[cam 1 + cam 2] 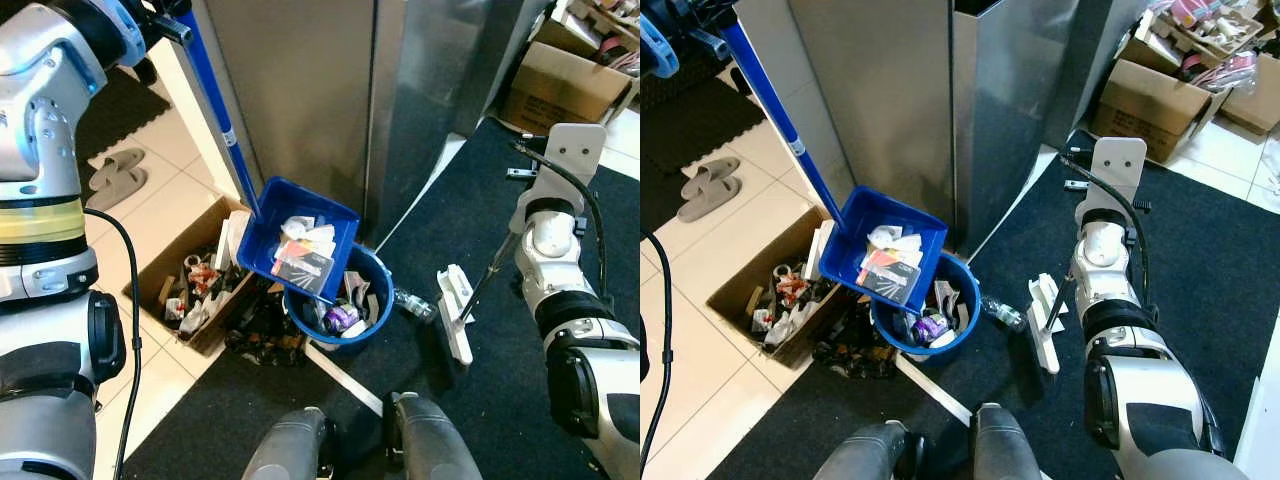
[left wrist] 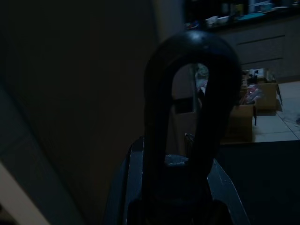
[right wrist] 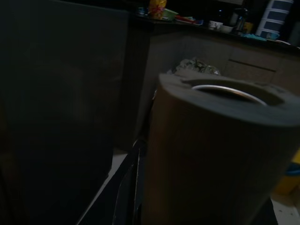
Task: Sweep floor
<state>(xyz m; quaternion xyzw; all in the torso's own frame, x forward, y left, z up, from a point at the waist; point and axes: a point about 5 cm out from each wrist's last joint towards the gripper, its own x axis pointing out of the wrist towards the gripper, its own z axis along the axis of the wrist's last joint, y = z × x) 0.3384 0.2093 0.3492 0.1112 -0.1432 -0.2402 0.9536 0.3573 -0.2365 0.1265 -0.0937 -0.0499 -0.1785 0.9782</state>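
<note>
Holding the blue handle [image 1: 215, 105] up at top left, the left gripper is mostly cropped out; the left wrist view is showing a dark loop grip close up, so the grasp looks clenched, but I can't tell for sure. Handle is running down to the blue dustpan [image 1: 298, 240], tilted over the blue bucket [image 1: 340, 300] w/ paper scraps still sitting in the pan. Right arm is hanging by the white brush [image 1: 455, 312] on the dark mat [image 1: 540, 400]; its grip I can't tell.

Judging the step as emptying: tip the pan steeper, keep its lip inside the bucket rim, don't let scraps slide off toward the cardboard box [image 1: 200, 275].

Count: 1 dustpan, 1 bucket, 1 brush, 2 slippers [image 1: 115, 175].
</note>
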